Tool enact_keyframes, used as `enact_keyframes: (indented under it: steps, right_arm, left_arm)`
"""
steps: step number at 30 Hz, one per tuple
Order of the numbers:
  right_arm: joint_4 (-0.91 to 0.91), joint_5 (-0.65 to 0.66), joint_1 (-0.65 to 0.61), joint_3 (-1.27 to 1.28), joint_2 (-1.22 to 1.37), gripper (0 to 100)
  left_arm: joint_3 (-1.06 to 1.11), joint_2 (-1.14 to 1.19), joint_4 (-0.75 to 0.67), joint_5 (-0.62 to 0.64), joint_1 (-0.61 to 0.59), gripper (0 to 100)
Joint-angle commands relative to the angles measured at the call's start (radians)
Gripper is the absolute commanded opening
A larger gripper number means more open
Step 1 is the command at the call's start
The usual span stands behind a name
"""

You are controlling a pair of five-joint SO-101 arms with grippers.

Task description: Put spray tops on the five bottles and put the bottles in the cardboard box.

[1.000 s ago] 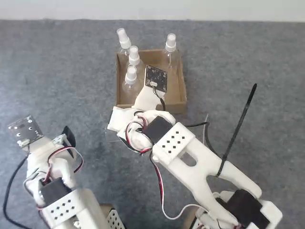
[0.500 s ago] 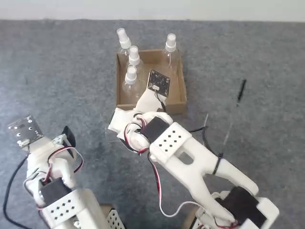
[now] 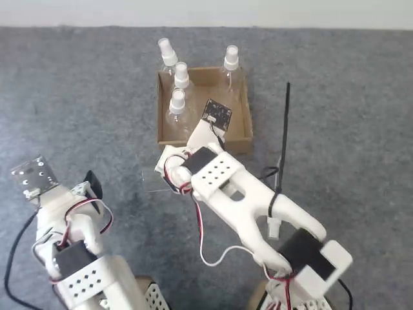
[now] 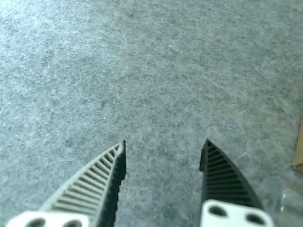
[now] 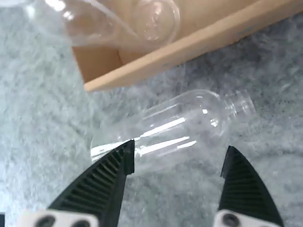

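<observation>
1. As the right arm has come down beside the cardboard box [image 3: 247,110], the right gripper [image 5: 180,145] now hangs, jaws apart, above the uncapped bottle [image 5: 189,123] lying on the carpet just outside the box's near wall.
2. Four topped bottles [image 3: 177,103] stand at the box; this fifth awaits its spray top.
3. Left gripper [image 4: 165,142]: jaws apart, unmoved.

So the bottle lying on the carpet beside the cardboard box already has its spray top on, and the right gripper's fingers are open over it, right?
No. The bottle lying on the carpet beside the cardboard box has no spray top: its neck is bare in the right wrist view. The right gripper has its fingers open over it.
</observation>
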Motion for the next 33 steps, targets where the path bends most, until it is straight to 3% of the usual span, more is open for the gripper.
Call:
enact_keyframes:
  steps: [1, 17, 28, 33]
  right_arm:
    - [-0.016, -0.015, 0.027, -0.092, 0.018, 25.2]
    - [-0.004, -0.014, 0.056, -0.146, 0.165, 24.9]
    - [0.171, -0.005, 0.056, -0.15, 0.159, 24.8]
    - [0.255, 0.058, 0.058, -0.152, 0.159, 24.8]
  left_arm:
    - [-0.039, -0.011, 0.002, 0.002, 0.002, 24]
    - [-0.039, -0.011, 0.002, 0.0, -0.002, 24]
    - [-0.039, -0.011, 0.002, 0.0, -0.002, 24]
    - [-0.039, -0.011, 0.0, 0.0, -0.002, 24]
